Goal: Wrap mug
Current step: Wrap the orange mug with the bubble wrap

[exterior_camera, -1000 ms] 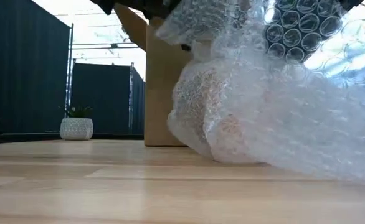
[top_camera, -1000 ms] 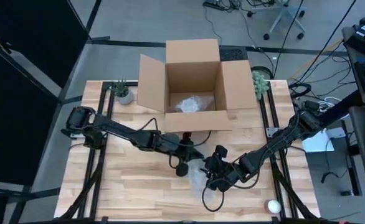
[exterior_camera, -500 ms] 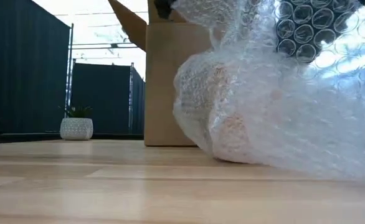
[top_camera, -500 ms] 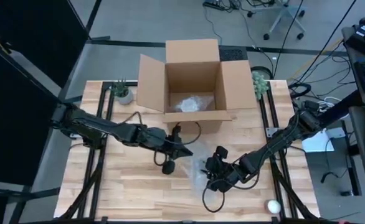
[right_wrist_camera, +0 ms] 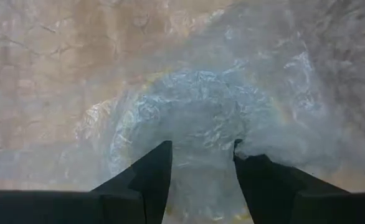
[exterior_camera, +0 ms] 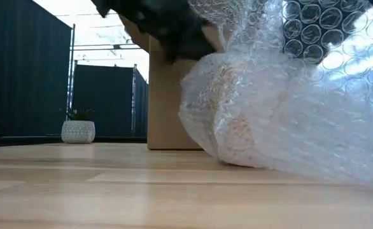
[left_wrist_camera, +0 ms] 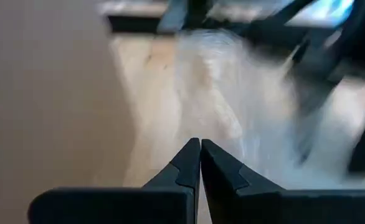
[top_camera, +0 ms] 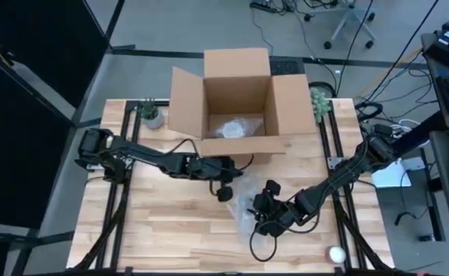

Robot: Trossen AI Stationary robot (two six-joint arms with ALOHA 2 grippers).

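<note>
1. Against the frame half a second before, the left gripper (top_camera: 226,192) is found closer to the wrap (top_camera: 247,208), just at its box-side edge; before, it sat farther off to the left of the wrap.
2. The left arm's shoulder is seen swung back toward the box side of the table (top_camera: 163,238).
3. In the low view a dark arm mass (exterior_camera: 167,25) is now shown above and left of the wrap (exterior_camera: 269,121), where only a small dark tip showed before.
4. The wrap and the right gripper (top_camera: 264,218) are seen unchanged in place.
5. The left gripper (left_wrist_camera: 200,163) is shown with its tips pressed together, nothing between them.
6. The right gripper (right_wrist_camera: 201,163) is shown with its fingers (right_wrist_camera: 148,171) apart, set down over the wrap (right_wrist_camera: 201,118); whether the film is pinched cannot be told.
7. The mug is hidden: only a pale brownish bulk (exterior_camera: 234,108) inside the wrap is made out, in front of the box (top_camera: 236,103).
8. Beyond the wrap, the box is seen open, with a crumpled clear bundle (top_camera: 233,127) inside.
9. Small plants (top_camera: 151,113) are seen at both sides of the box.
</note>
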